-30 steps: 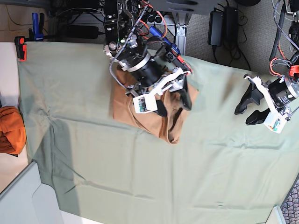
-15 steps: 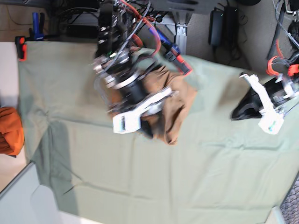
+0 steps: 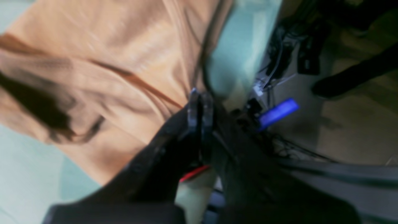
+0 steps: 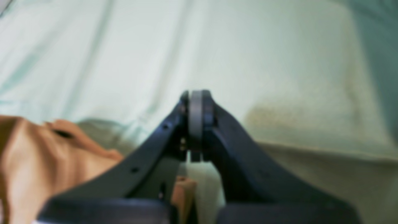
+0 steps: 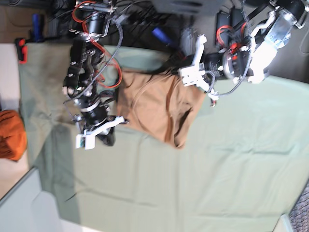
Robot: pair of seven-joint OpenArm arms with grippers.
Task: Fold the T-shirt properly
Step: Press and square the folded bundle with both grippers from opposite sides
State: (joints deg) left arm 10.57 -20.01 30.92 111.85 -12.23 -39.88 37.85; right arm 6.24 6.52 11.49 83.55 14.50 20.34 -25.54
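Jaws on both arms had snapped shut over the last second, and both arms had swung to opposite ends of the T-shirt (image 5: 159, 108).

- 1 s back: right gripper (image 5: 107, 137) sat over the middle of the shirt with jaws spread; left gripper (image 5: 199, 79) hung well off to the side, also spread. Now the right one was at the shirt's lower-left edge in the base view, the left one at its far edge near the table rim.
- Left wrist view: jaws pressed together, tips right at the shirt's edge where tan cloth meets the sage-green cloth (image 5: 207, 183). Frame was too smeared to say whether fabric was pinched between them.
- Right wrist view: jaws fully together over bare green cloth, nothing visible between the tips; shirt (image 4: 46, 155) lay just beside and below them, apart from the tips. Reads as closed on nothing.
- Shirt itself: bunched into a rough wedge on the green cloth, upper middle of the table, with a loose flap trailing toward the near side. Same lumpy outline as 1 s ago, so no fold had been made in that interval.
- Bunched orange cloth (image 5: 10, 134) sat at the table's left edge, well apart, untouched.

My read: arms were repositioning for a 2-point corner grab, but the right side looked like it missed. Fold still at an early, messy stage.
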